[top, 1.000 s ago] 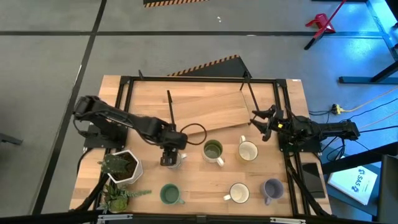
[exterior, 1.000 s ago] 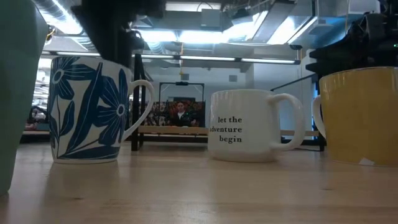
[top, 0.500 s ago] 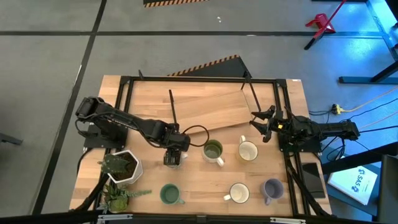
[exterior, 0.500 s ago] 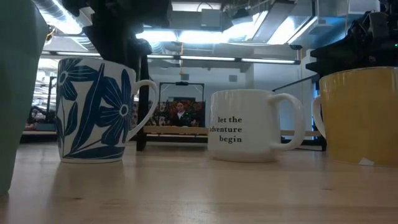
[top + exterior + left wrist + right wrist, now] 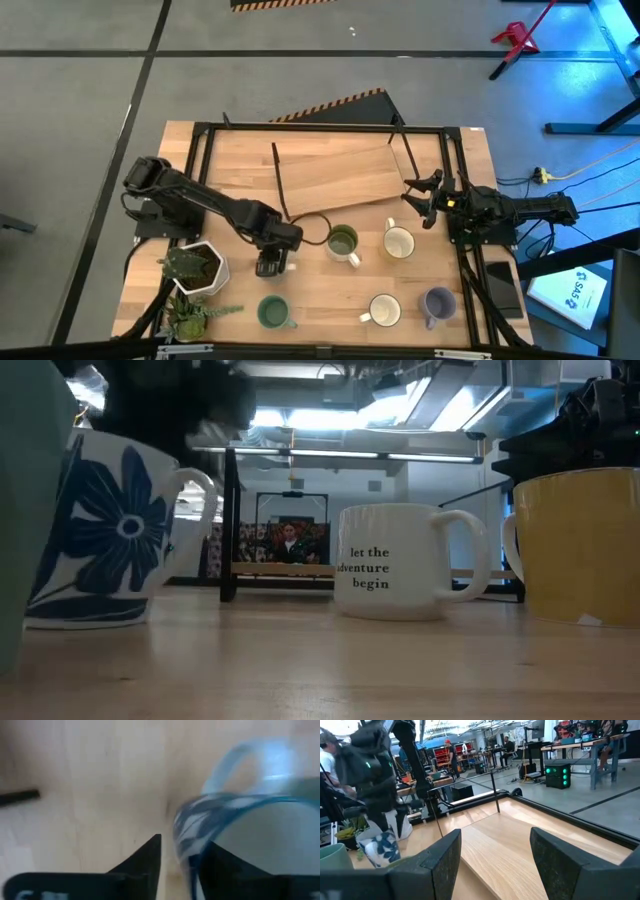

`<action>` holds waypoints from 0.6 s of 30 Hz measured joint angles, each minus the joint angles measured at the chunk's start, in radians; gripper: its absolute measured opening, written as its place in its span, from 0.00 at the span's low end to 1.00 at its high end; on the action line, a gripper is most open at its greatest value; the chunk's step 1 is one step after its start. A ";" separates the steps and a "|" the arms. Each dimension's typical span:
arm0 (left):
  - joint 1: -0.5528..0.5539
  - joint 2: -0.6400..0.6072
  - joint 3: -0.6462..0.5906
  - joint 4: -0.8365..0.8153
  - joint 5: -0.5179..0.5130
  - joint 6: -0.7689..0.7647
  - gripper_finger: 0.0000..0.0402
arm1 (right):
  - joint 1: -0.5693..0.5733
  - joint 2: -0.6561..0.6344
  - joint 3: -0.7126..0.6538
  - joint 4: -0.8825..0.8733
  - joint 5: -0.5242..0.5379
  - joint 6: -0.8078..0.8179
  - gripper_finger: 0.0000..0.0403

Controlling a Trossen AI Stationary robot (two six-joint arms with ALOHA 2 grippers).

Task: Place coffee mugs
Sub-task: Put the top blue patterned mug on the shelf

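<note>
The blue-patterned mug (image 5: 95, 530) has shifted toward the front row and tipped — left gripper (image 5: 270, 264) closing around its rim to carry it; right gripper (image 5: 424, 200) waits, spread.

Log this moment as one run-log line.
left gripper: closing on rim of tilted blue-flowered mug | right gripper: open, waiting at table's right side

- Table (image 5: 330, 295): pale wood, visible grain, smooth satin finish; a loose wooden board (image 5: 335, 178) lies at upper centre of the high view.
- Blue-patterned mug (image 5: 95, 530), left in the low view: glossy glazed ceramic.
- White lettered mug (image 5: 395, 560), centre: matt, faintly speckled ceramic.
- Yellow mug (image 5: 580, 545), right: dull matt glaze.
- Table frame (image 5: 320, 127): black metal, matt.
- Right gripper (image 5: 492, 852) fingers: dark matt plastic.
</note>
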 joint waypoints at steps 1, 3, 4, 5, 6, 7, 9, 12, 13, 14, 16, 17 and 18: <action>0.000 0.005 -0.017 -0.007 -0.002 -0.002 0.21 | 0.000 0.000 0.000 -0.001 0.000 0.000 0.55; -0.001 -0.002 -0.029 -0.026 -0.035 -0.020 0.15 | 0.000 0.000 0.000 -0.001 0.000 0.000 0.55; 0.003 -0.004 -0.029 -0.021 -0.050 -0.024 0.12 | 0.000 0.000 0.000 0.000 0.000 0.000 0.55; 0.005 -0.003 -0.029 -0.019 -0.056 -0.028 0.10 | 0.000 0.000 0.000 0.000 0.000 0.001 0.55; 0.006 -0.003 -0.028 -0.025 -0.065 -0.030 0.07 | 0.000 0.000 0.000 0.000 0.000 0.005 0.55; 0.007 -0.002 -0.028 -0.030 -0.076 -0.042 0.05 | 0.000 0.000 0.000 -0.001 0.000 0.006 0.55; 0.006 -0.003 -0.025 -0.027 -0.084 -0.063 0.04 | 0.000 0.000 0.000 0.000 0.000 0.008 0.55; 0.005 -0.003 -0.010 -0.037 -0.084 -0.105 0.04 | 0.000 0.000 0.000 -0.001 0.000 0.009 0.55; 0.005 -0.004 -0.002 -0.046 -0.082 -0.120 0.04 | 0.000 0.000 0.000 -0.001 0.000 0.009 0.55; 0.005 -0.005 0.008 -0.051 -0.082 -0.129 0.04 | 0.000 0.000 0.000 -0.001 0.000 0.009 0.55; 0.006 -0.006 0.037 -0.056 -0.073 -0.151 0.04 | 0.000 0.000 0.000 -0.002 0.000 0.009 0.55; 0.006 -0.006 0.053 -0.067 -0.071 -0.161 0.04 | 0.000 0.000 0.000 -0.001 0.000 0.008 0.55; 0.006 -0.006 0.073 -0.089 -0.070 -0.174 0.04 | 0.000 0.000 0.000 -0.002 0.000 0.008 0.55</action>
